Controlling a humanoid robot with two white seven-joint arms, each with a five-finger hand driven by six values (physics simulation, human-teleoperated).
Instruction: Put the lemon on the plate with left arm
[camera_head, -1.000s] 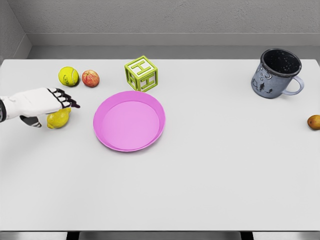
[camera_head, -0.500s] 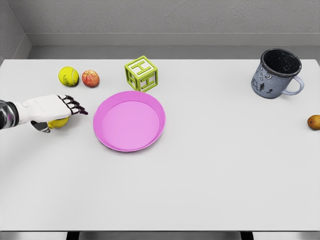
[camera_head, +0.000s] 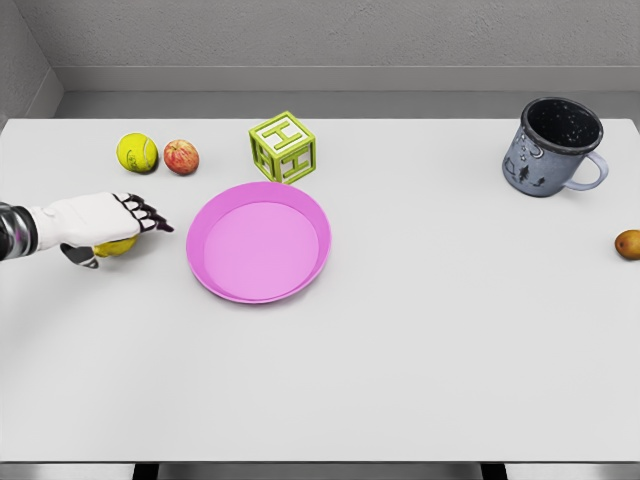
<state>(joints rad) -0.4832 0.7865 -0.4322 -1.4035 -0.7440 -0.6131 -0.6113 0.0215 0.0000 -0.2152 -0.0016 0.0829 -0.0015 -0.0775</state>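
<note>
The lemon (camera_head: 116, 246) is being covered by the left robot hand (camera_head: 100, 218), fingers extended over it. Its long axis cannot be told. It is being kept left of the plate (camera_head: 258, 241).

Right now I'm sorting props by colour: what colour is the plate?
Pink, seen plainly in the head view: plate.

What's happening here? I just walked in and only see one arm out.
The left hand lies over the lemon, left of the pink plate, on the white table. The lemon is mostly hidden beneath the hand and not yet on the plate; whether it is gripped is unclear. The right arm is out of view.
</note>
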